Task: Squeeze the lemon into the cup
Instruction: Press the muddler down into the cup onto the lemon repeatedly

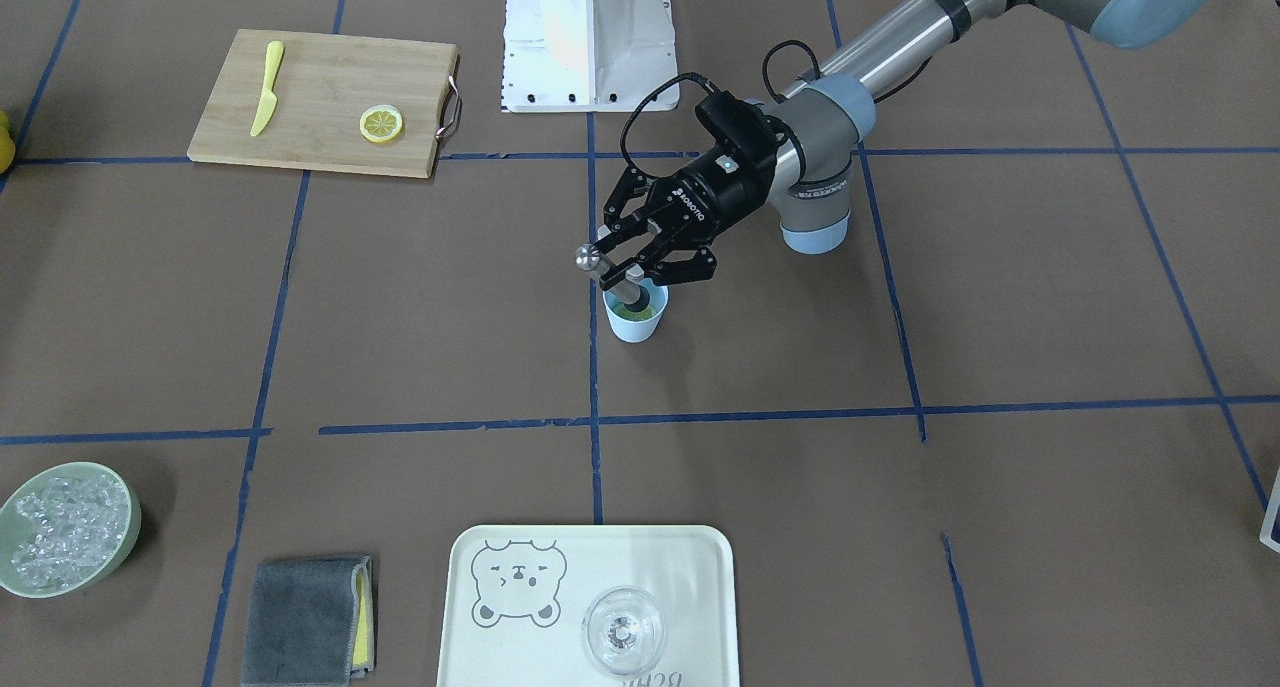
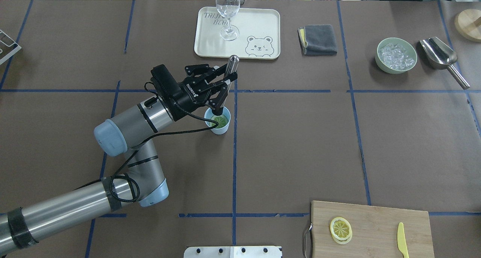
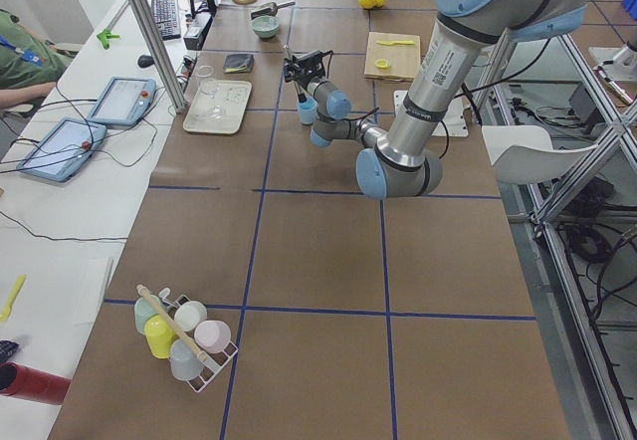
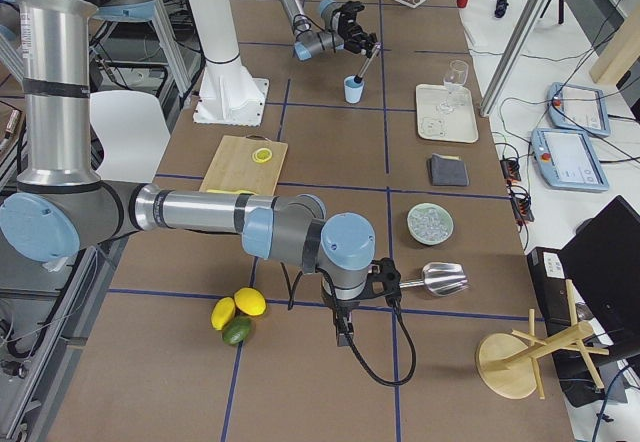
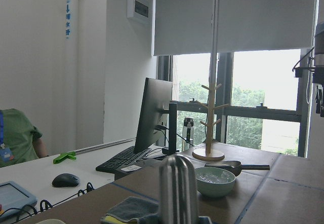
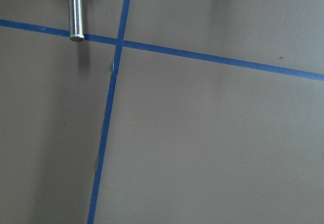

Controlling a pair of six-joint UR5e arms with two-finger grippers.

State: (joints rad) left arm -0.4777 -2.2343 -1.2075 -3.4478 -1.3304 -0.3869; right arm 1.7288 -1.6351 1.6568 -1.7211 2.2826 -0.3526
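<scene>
Robotics lab: tape-gridded table (image 1: pixel 1050 297), teach pendants (image 3: pixel 124 100).

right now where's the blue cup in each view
front-facing: cup at centre, under the left gripper holding a rod
overhead: cup left of centre
exterior left: cup upper middle, small
exterior right: cup upper middle, by the far arm
left wrist: not in it
right wrist: not in it
landmark: the bear tray, beyond the cup from the robot

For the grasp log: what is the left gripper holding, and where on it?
The left gripper clamps a metal muddler at mid-shaft, lower end in the cup.
</scene>
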